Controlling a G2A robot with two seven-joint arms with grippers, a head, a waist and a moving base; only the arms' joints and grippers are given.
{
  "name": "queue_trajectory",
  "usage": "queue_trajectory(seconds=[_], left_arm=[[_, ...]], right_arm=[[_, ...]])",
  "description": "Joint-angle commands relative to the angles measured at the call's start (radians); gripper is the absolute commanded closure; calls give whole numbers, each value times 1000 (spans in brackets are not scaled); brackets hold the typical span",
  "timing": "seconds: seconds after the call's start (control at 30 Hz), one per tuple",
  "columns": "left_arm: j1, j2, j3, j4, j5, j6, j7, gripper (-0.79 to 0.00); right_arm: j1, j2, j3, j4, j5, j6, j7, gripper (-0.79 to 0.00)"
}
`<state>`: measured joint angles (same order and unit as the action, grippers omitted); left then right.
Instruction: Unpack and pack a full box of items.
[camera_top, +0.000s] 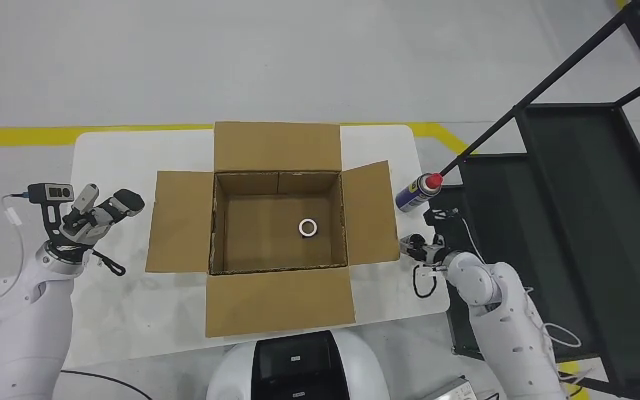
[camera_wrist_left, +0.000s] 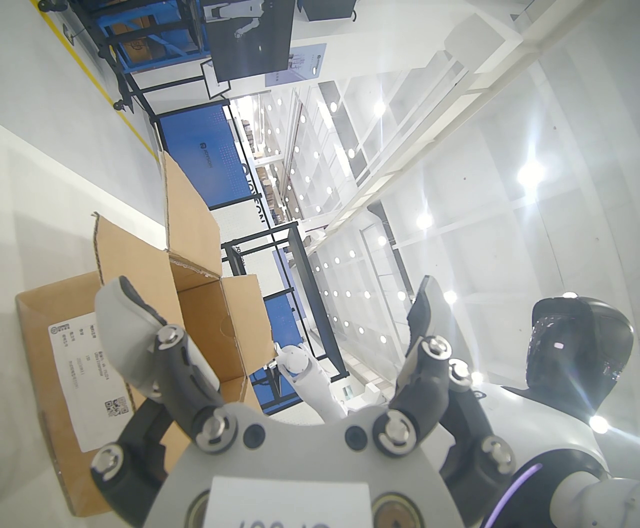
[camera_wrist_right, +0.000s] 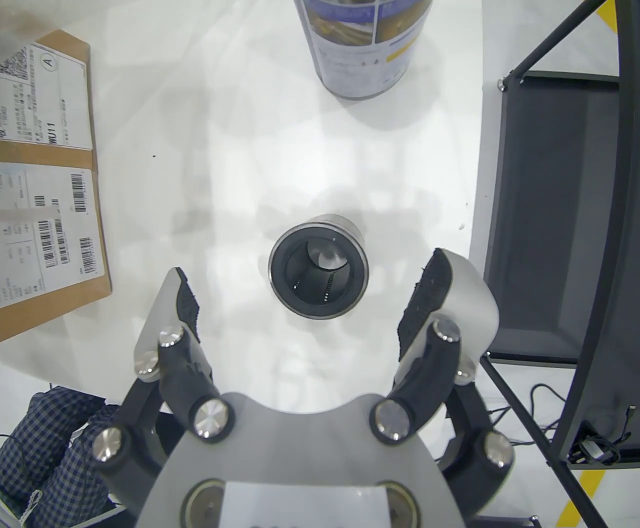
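Note:
An open cardboard box (camera_top: 280, 222) stands mid-table with all flaps spread; a small roll of tape (camera_top: 308, 228) lies on its floor. A blue spray can (camera_top: 418, 191) with a red cap stands right of the box. My right gripper (camera_top: 418, 247) hovers at the table's right edge, open. Straight below it, between its spread fingers (camera_wrist_right: 440, 280) without touching them, a short metal cylinder (camera_wrist_right: 318, 272) with a hollow black core stands upright. The spray can (camera_wrist_right: 362, 45) stands beyond the cylinder. My left gripper (camera_top: 118, 208) hangs open and holds nothing, left of the box (camera_wrist_left: 200, 300) and facing it.
The white table (camera_top: 130, 310) ends close to the right of the cylinder. A black metal rack (camera_top: 560, 200) stands just past that edge, with cables on the floor under it. The box's labelled right side stands beside the cylinder.

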<state>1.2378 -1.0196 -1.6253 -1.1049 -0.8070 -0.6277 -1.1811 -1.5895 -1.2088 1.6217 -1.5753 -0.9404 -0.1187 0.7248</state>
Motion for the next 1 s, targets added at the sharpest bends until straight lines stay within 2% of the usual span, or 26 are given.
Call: queue_trajectory(seconds=[0.0,0.23,0.27,0.33,0.37,0.4,0.43,0.77,0.97], left_arm=[[0,0,0,0,0,0,0,-785],[0,0,0,0,0,0,0,-785],[0,0,0,0,0,0,0,-785],[0,0,0,0,0,0,0,-785],[0,0,0,0,0,0,0,-785],[0,0,0,0,0,0,0,-785],[0,0,0,0,0,0,0,-785],[0,0,0,0,0,0,0,-785],[0,0,0,0,0,0,0,-785]], right_arm=[[18,0,-13,21,-3,10,0,-785],[55,-1,-46,66,-20,25,-8,-785],[59,0,-48,71,-25,30,-13,-727],[66,-1,-52,81,-30,46,-27,-314],[68,-1,-53,83,-32,53,-30,-166],[70,-1,-56,85,-32,65,-35,-62],[71,-1,-56,86,-30,72,-38,0],[45,2,-71,60,-95,118,-57,0],[-35,6,-50,-70,-124,156,-71,0]])
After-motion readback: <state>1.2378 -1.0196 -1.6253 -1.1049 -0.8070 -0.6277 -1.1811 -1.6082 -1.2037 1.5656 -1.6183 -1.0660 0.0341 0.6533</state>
